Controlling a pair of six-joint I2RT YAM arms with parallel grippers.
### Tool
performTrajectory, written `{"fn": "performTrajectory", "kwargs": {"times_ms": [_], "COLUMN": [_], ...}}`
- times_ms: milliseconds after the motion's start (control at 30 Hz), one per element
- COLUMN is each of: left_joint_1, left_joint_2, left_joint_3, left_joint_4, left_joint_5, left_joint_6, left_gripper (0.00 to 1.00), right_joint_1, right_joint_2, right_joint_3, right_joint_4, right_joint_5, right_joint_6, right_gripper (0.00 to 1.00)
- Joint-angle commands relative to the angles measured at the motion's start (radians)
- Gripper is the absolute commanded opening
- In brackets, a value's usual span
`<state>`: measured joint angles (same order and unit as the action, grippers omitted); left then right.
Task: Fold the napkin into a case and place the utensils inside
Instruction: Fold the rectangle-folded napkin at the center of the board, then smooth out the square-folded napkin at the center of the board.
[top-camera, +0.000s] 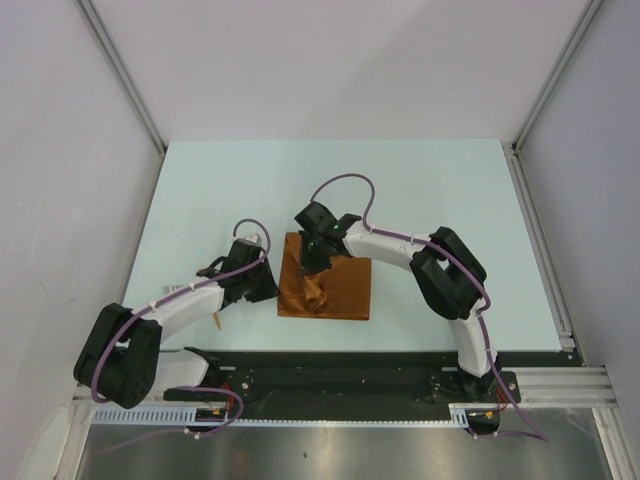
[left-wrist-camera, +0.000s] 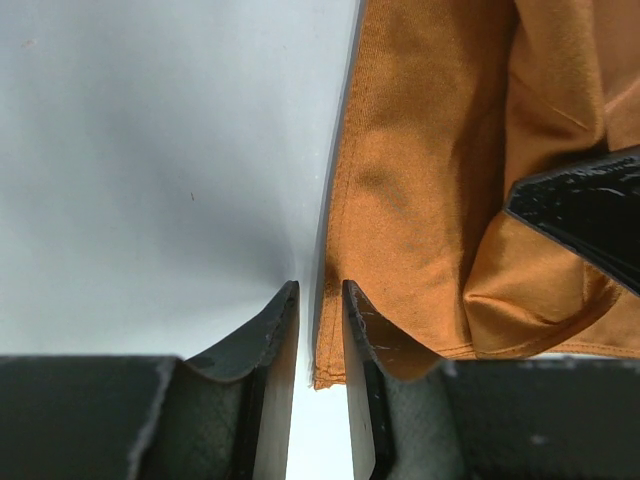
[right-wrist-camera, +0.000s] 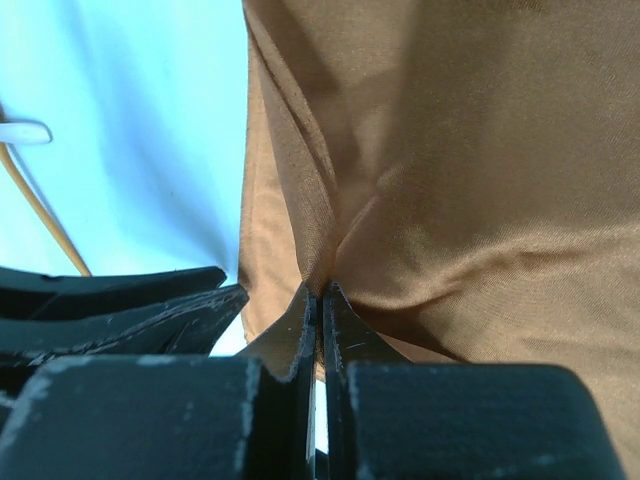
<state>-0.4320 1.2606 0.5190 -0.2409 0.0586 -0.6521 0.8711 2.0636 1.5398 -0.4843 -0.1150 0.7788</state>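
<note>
The rust-orange napkin (top-camera: 340, 290) lies rumpled on the pale table, its middle pulled up into a ridge (right-wrist-camera: 330, 230). My right gripper (top-camera: 312, 262) reaches in from the right and is shut on that ridge (right-wrist-camera: 321, 292). My left gripper (top-camera: 268, 290) sits at the napkin's left edge. Its jaws stand a narrow gap apart, and the napkin's hemmed edge and near corner (left-wrist-camera: 335, 350) lie in the gap of the left gripper (left-wrist-camera: 320, 295). A slim orange stick utensil (top-camera: 216, 320) lies beside the left arm and shows again as the stick (right-wrist-camera: 40, 215). The spoon is not in view.
The right gripper's black finger (left-wrist-camera: 590, 215) hangs over the napkin's folds. The left gripper's fingers (right-wrist-camera: 120, 300) are close beside the right one. Bare table (top-camera: 420, 190) stretches behind the napkin. Grey walls (top-camera: 60, 150) and a metal rail (top-camera: 540, 250) bound the table.
</note>
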Motion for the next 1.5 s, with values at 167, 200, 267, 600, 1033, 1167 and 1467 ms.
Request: {"fn": "performTrajectory", "kwargs": {"times_ms": [167,200,267,600,1033,1167,1467], "left_joint_1": [-0.013,-0.013,-0.014,-0.014,-0.097,-0.102,-0.100], "left_joint_2": [-0.050,-0.049,-0.049,-0.162,-0.092,-0.064,-0.170], "left_joint_3": [-0.005,-0.007,-0.008,0.036,0.220,0.234,0.211], "left_joint_4": [0.012,0.012,0.012,-0.101,-0.081,-0.075,-0.149], "left_joint_5": [-0.019,-0.020,-0.022,-0.055,0.092,0.055,-0.043], "left_joint_6": [-0.015,-0.015,-0.015,0.003,0.080,0.065,0.058], "left_gripper": [0.29,0.29,0.29,0.45,0.45,0.34,0.33], "right_joint_1": [-0.003,-0.004,-0.007,-0.037,-0.228,-0.198,-0.101], "right_joint_2": [0.020,0.021,0.024,-0.107,-0.454,-0.413,-0.267], "right_joint_3": [0.057,0.059,0.060,0.020,-0.536,-0.555,-0.506], "right_joint_4": [0.026,0.027,0.033,0.117,0.367,0.417,0.351], "right_joint_5": [0.005,0.002,-0.005,-0.199,-0.417,-0.391,-0.265], "right_joint_6": [0.008,0.011,0.013,-0.030,-0.079,-0.072,-0.139], "right_gripper": [0.00,0.00,0.00,0.59,0.74,0.33,0.10]}}
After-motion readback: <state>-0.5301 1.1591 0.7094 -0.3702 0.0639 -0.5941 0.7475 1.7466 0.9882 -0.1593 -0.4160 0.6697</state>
